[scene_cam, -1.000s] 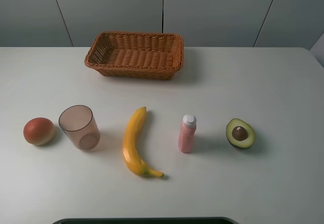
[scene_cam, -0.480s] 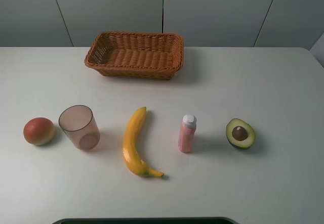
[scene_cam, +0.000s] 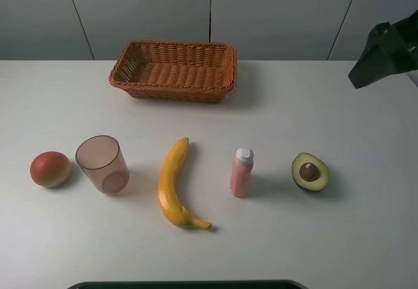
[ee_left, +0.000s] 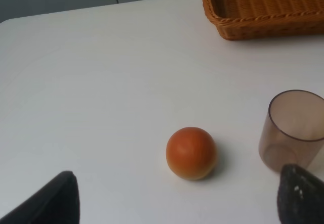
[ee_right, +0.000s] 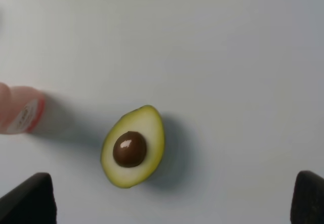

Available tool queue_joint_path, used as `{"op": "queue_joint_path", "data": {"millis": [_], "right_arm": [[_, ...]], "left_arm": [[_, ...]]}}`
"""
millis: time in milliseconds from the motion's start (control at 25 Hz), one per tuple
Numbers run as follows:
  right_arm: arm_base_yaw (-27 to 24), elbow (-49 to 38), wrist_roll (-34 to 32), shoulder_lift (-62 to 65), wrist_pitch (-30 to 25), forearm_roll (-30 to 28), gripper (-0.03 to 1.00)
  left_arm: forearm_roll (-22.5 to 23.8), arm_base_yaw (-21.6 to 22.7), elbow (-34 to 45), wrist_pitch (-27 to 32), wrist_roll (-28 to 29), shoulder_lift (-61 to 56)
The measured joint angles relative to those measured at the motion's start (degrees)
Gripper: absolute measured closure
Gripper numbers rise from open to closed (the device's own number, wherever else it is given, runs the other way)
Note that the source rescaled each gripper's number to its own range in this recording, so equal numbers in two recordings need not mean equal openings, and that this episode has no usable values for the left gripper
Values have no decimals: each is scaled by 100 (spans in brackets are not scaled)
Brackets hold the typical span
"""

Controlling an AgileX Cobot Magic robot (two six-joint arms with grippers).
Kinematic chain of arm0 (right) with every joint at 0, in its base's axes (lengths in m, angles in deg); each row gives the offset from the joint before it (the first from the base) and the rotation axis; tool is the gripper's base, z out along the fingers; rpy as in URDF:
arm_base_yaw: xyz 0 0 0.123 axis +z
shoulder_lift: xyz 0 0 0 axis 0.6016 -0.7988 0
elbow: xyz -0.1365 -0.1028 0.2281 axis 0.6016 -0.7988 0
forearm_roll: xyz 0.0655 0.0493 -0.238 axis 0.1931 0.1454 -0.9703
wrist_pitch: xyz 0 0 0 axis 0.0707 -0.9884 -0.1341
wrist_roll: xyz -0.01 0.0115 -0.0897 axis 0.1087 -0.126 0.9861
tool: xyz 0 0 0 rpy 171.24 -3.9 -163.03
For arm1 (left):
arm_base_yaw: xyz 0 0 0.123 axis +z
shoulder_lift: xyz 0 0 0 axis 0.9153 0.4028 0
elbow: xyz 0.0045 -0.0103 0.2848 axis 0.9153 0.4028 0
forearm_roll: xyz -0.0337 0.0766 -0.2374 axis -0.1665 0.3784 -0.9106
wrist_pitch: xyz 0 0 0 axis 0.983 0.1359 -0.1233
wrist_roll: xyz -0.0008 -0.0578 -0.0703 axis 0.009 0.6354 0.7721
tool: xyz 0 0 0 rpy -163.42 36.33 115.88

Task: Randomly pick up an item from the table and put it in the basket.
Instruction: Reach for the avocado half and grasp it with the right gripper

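The halved avocado lies flesh up on the white table, at the right end of a row of items. In the right wrist view the avocado lies below and ahead of my right gripper, whose fingertips stand wide apart and empty. The right arm shows at the upper right of the exterior high view, well above the table. The wicker basket sits empty at the back centre and also shows in the left wrist view. My left gripper is open and empty.
A red-orange fruit, a translucent pinkish cup, a banana and a pink bottle stand in the row left of the avocado. The fruit and cup lie ahead of the left gripper.
The right arm has come into the exterior high view at the upper right. The items on the table have not moved.
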Motion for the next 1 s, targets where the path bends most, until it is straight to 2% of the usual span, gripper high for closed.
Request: {"op": "queue_joint_path", "data": {"millis": [200, 440, 640, 1000], "right_arm": [[312, -364, 3, -732, 390, 78, -3], [409, -1329, 84, -1065, 1577, 453, -3], [418, -1984, 119, -1277, 2287, 628, -3], [532, -2124, 241, -2170, 2725, 842, -3]], "left_arm": [[0, 0, 0, 0, 0, 0], [0, 0, 0, 0, 0, 0], [0, 0, 0, 0, 0, 0], [0, 0, 0, 0, 39, 0]]}}
